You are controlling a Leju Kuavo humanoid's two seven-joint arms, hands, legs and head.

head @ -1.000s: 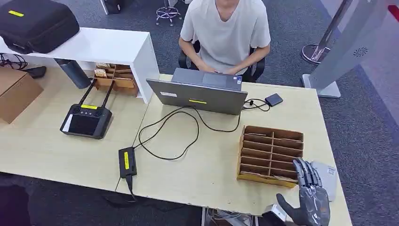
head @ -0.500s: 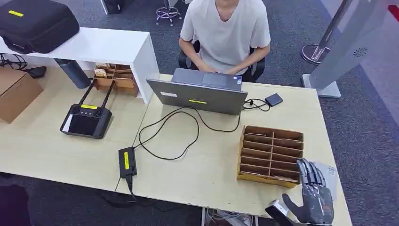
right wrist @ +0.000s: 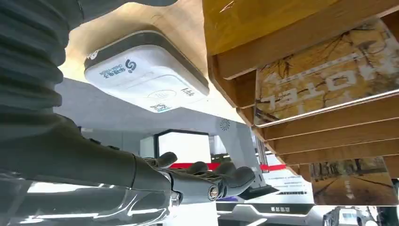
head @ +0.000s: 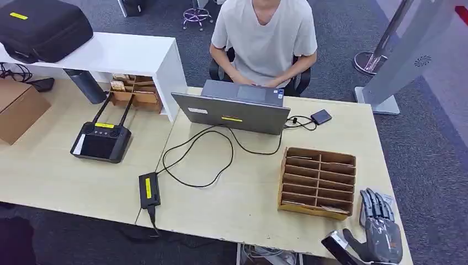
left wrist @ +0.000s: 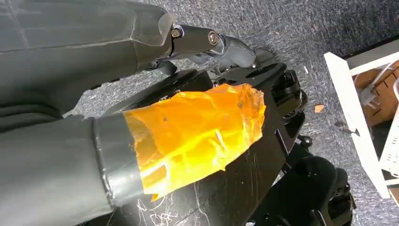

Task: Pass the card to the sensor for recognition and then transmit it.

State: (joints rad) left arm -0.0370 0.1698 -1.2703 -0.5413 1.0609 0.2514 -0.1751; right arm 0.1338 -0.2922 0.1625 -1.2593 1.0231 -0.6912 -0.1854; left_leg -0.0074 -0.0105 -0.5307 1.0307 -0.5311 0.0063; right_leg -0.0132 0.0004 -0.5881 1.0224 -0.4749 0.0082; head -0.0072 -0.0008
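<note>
The light wooden table (head: 66,176) is stretching across the scene, and a person in a pale T-shirt (head: 265,33) is sitting at its far side, hands at a grey laptop (head: 232,110). A white shelf unit (head: 118,55) is standing at the far left, carrying a black case (head: 44,27). A cardboard box (head: 19,110) is sitting at the left edge. To the right of centre a wooden slotted card rack (head: 317,179) is lying on the table, with a picture card (right wrist: 324,75) sitting in one of its nearer slots. A black remote controller (head: 101,141) with two antennas is resting on the left half, and a black power adapter (head: 148,189) with a yellow label is lying near the front edge, its cable looping toward the laptop.

The right hand (head: 379,234) is hovering at the near right corner of the table, just right of the rack. Its fingers (head: 375,205) are extending straight and slightly apart, thumb out to the side, holding nothing. They are lying over the white card sensor (right wrist: 146,70), which is resting on the table beside the rack; whether they are touching it cannot be told.

The left hand (left wrist: 188,136) is hanging low over grey carpet, wrapped in orange tape; how its fingers are lying cannot be told.
</note>
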